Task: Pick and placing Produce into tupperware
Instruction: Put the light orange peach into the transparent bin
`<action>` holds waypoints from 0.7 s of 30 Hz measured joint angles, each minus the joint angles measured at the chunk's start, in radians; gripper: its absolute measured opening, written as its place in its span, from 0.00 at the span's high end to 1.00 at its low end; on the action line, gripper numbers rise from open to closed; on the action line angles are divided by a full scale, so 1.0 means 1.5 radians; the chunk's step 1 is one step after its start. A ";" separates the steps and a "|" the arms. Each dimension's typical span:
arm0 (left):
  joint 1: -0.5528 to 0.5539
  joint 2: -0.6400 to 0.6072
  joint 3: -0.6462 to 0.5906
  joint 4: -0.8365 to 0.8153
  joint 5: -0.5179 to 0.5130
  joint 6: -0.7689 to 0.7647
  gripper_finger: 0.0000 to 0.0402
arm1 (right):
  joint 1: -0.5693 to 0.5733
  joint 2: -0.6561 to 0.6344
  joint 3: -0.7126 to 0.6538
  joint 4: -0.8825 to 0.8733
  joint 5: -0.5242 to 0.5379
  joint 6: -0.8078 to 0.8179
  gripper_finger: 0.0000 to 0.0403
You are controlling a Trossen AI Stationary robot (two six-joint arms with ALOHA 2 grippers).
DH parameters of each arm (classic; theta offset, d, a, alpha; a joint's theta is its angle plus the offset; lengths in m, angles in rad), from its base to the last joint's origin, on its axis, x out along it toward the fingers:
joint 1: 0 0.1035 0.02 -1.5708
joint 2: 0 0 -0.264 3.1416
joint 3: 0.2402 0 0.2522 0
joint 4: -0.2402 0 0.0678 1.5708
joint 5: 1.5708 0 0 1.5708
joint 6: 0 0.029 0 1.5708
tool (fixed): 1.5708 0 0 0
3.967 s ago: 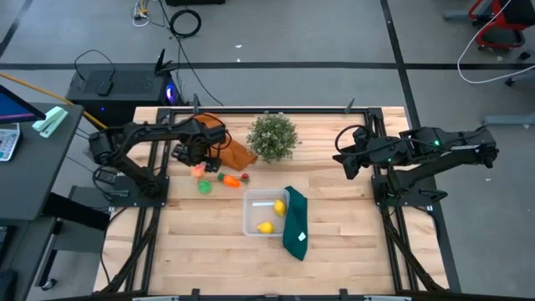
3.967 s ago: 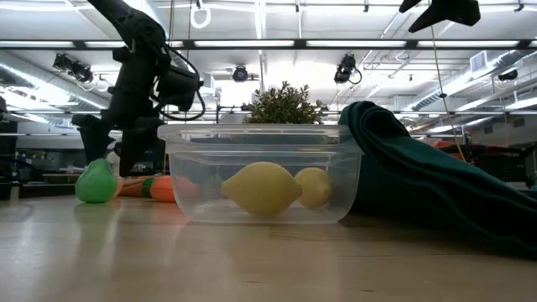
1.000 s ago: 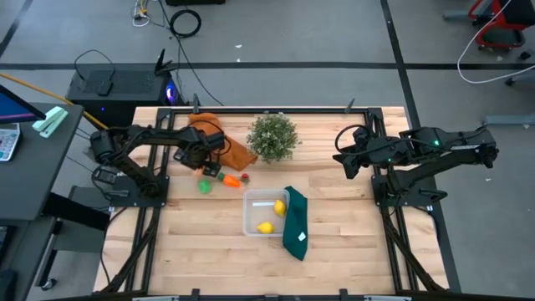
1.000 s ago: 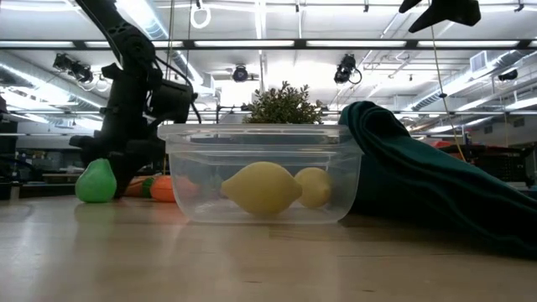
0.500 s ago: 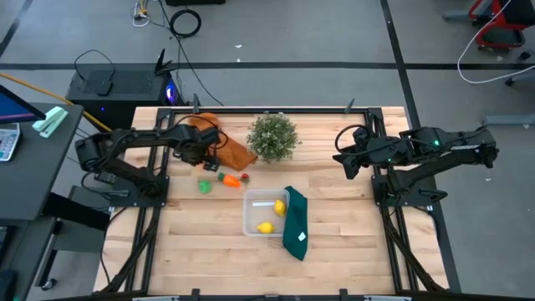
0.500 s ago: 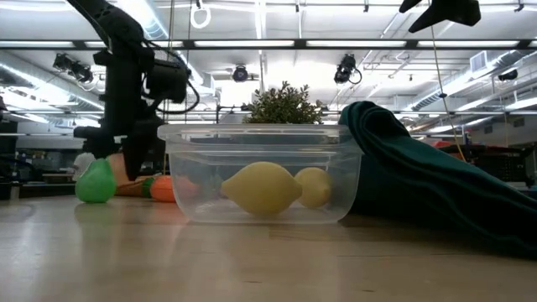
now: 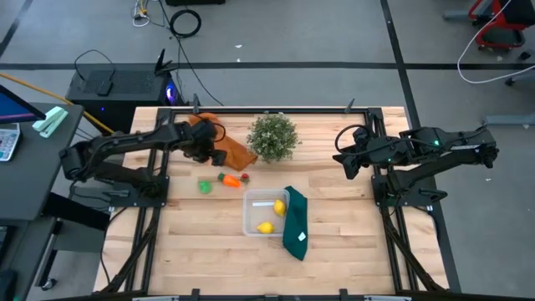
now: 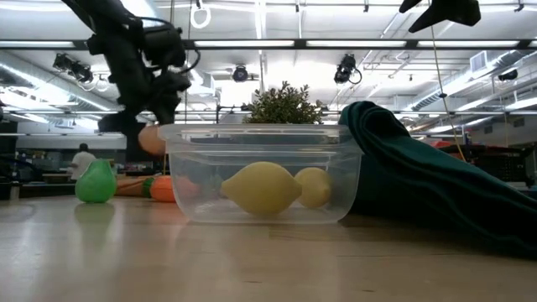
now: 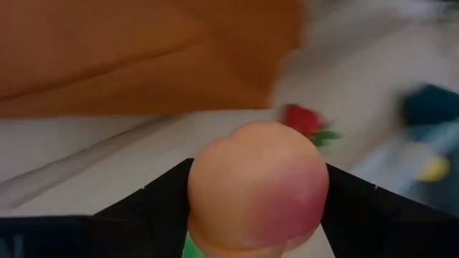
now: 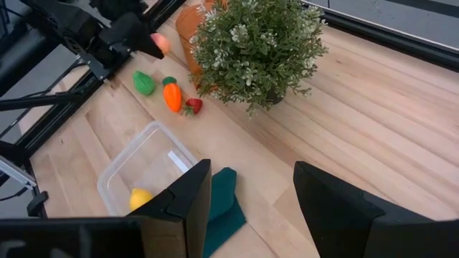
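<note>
My left gripper (image 7: 212,155) is shut on a pink peach (image 9: 257,188) and hangs in the air at the table's far left, beside the orange cloth; the low view shows the peach (image 8: 151,138) above the table. A green fruit (image 7: 204,186), an orange carrot (image 7: 227,178) and a small red one (image 7: 245,177) lie on the wood below. The clear tupperware (image 7: 252,219) holds two yellow lemons (image 7: 280,207). My right gripper (image 10: 251,208) waits open, high over the table's right side. My left gripper pinches the peach between its two fingers (image 9: 154,211), one on each of its opposite sides (image 9: 204,208). The fingers slant down from the table's left. The peach is lifted clear of the table.
A bushy potted plant (image 7: 272,136) stands at the far middle, with an orange cloth (image 7: 232,149) to its left. A dark green cloth (image 7: 295,224) is draped over the tupperware's right rim. Bare wood lies near the front edge and to the right.
My left gripper has risen from the table with the peach and turned, and it points steeply down. The peach, low beside the green fruit a second ago, now hangs clear above the table.
</note>
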 joint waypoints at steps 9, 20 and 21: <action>-0.083 0.000 0.000 0.154 0.092 -0.047 0.31 | 0.000 0.000 0.000 0.000 0.000 0.000 0.59; -0.186 0.000 0.000 0.337 0.109 -0.132 0.35 | -0.001 0.000 0.000 0.000 0.001 0.000 0.59; -0.193 0.000 0.000 0.352 0.109 -0.135 0.33 | -0.001 0.000 0.000 0.000 0.001 0.000 0.59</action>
